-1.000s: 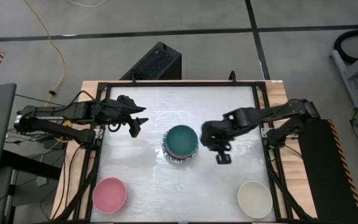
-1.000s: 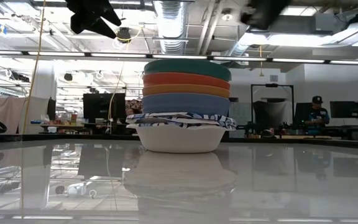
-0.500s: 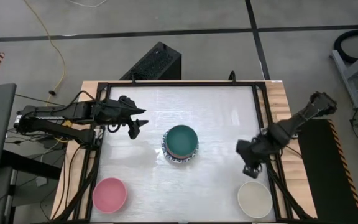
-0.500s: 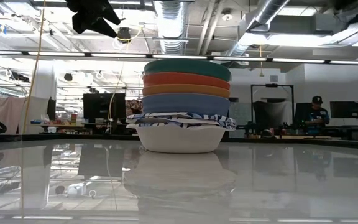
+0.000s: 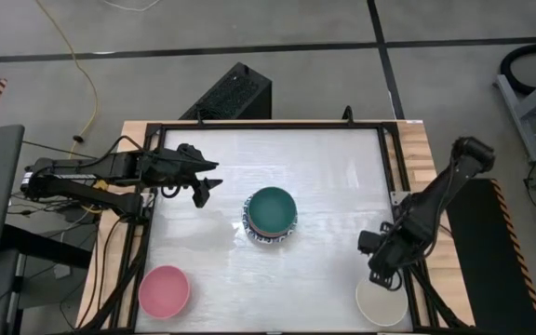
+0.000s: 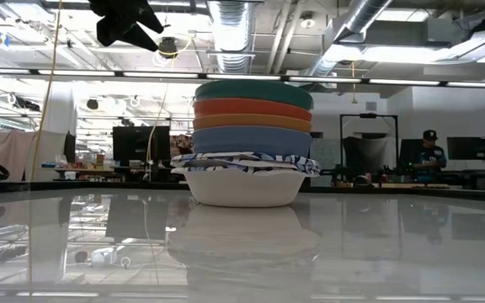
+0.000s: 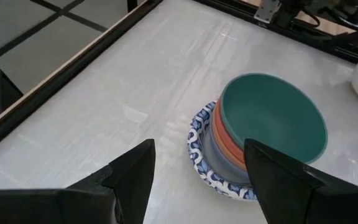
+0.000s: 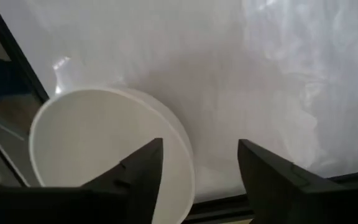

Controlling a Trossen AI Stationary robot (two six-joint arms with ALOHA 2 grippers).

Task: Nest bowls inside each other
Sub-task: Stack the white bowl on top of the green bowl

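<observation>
A second ago my right end effector [image 5: 385,270] was beside the stack [image 5: 270,215] at the middle of the counter [image 5: 324,167]; now it has swung out to the near right corner and hangs just over the cream bowl [image 5: 381,299]. Its fingers have spread wide in that same second, and in the right wrist view they straddle the rim of the cream bowl [image 8: 104,149] with nothing between them yet.

The stack itself is unchanged: the dark green bowl [image 6: 253,89] sits on top, with red, orange and blue below, and the blue-patterned white bowls at the bottom.

My left end effector [image 5: 203,186] waits above the counter, left of the stack, released and empty.

I judge the green bowl's placement done and the next fetch begun. Two bowls remain loose: the cream one under me and the pink bowl [image 5: 164,290] in the near left corner.
</observation>
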